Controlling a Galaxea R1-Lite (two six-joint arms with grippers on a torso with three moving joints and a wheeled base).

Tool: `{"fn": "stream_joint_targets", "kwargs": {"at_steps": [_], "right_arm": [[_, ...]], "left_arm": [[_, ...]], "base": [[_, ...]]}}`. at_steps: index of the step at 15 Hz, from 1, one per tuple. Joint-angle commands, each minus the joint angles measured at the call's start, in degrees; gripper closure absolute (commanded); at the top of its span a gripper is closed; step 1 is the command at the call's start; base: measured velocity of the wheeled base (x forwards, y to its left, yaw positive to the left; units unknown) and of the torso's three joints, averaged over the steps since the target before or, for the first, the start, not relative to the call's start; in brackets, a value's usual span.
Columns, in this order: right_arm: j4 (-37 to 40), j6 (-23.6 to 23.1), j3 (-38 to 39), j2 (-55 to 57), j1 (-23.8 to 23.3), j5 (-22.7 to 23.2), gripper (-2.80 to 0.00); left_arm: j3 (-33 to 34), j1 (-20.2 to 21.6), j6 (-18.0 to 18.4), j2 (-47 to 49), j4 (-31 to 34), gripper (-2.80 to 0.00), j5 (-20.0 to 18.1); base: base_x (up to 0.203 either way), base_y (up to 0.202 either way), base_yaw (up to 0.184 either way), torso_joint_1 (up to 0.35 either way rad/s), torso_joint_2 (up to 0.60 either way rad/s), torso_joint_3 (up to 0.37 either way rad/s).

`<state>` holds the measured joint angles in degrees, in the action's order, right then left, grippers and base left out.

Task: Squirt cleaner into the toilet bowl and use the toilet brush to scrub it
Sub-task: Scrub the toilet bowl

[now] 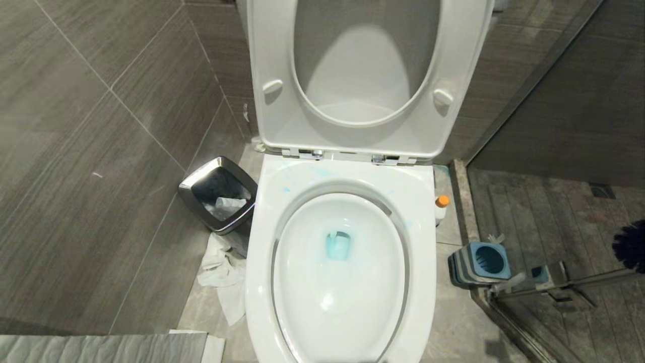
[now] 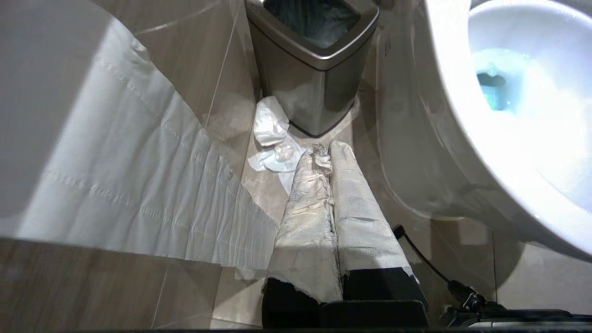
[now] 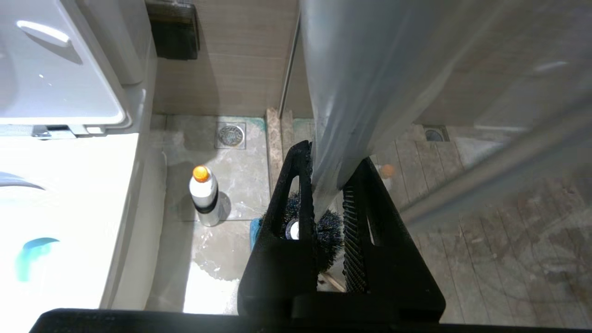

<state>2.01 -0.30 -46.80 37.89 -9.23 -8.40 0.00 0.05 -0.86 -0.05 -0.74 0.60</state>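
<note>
1. Three views are given, and each one shows something the others miss.
2. Only in the head view is the whole toilet bowl [image 1: 340, 275] seen, with blue-teal water at its bottom and the seat and lid [image 1: 368, 75] lifted up. Neither gripper is seen there.
3. The brush holder [image 1: 481, 262], blue-grey with a dark round hole, is seen standing on the floor to the right of the bowl, with no brush in it. Dark bristles [image 1: 630, 246] are seen at the right edge of that view.
4. Only in the right wrist view is the right gripper [image 3: 329, 185] seen. It is closed around the toilet brush [image 3: 360, 83], held by its pale handle, with the dark bristles past the fingers.
5. The cleaner [image 3: 204, 194], white with an orange cap, is seen standing upright on the floor just beside the toilet. A round floor drain [image 3: 230, 134] is seen behind it.
6. Only in the left wrist view is the left gripper [image 2: 329, 155] seen. Its paper-wrapped fingers are pressed together with nothing between them.
7. A steel waste bin [image 2: 310, 69] stands left of the toilet, with crumpled paper [image 2: 273, 143] on the floor before it.
8. The floor [image 1: 468, 327] is grey stone tile, and the walls [image 1: 90, 141] are dark striped tile.
</note>
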Motion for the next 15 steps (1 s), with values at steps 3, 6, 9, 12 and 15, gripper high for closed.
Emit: {"fn": "stream_joint_targets", "kwargs": {"at_steps": [3,6,9,12,15], "right_arm": [[0.3,0.0,-0.1,2.0,0.0,0.0,0.0],[-0.1,0.3,0.0,5.1,0.0,0.1,0.0],[-0.2,0.0,0.1,5.5,0.1,4.2,0.0],[-0.2,-2.9,1.2,5.3,0.1,10.0,0.0],[-0.3,-4.5,1.3,9.4,0.8,11.4,0.0]], "left_arm": [[0.4,0.0,0.0,0.0,0.0,0.0,0.0],[0.4,0.0,0.0,0.0,0.0,0.0,0.0],[0.4,0.0,0.0,0.0,0.0,0.0,0.0],[0.4,0.0,0.0,0.0,0.0,0.0,0.0],[0.4,0.0,0.0,0.0,0.0,0.0,0.0]], "base": [[0.0,0.0,0.0,0.003,0.0,0.205],[0.0,0.0,0.0,-0.001,0.0,0.199],[0.0,0.0,0.0,0.003,0.0,0.204],[0.0,0.0,0.0,0.002,0.0,0.187],[0.0,0.0,0.0,-0.002,0.0,0.049]]}}
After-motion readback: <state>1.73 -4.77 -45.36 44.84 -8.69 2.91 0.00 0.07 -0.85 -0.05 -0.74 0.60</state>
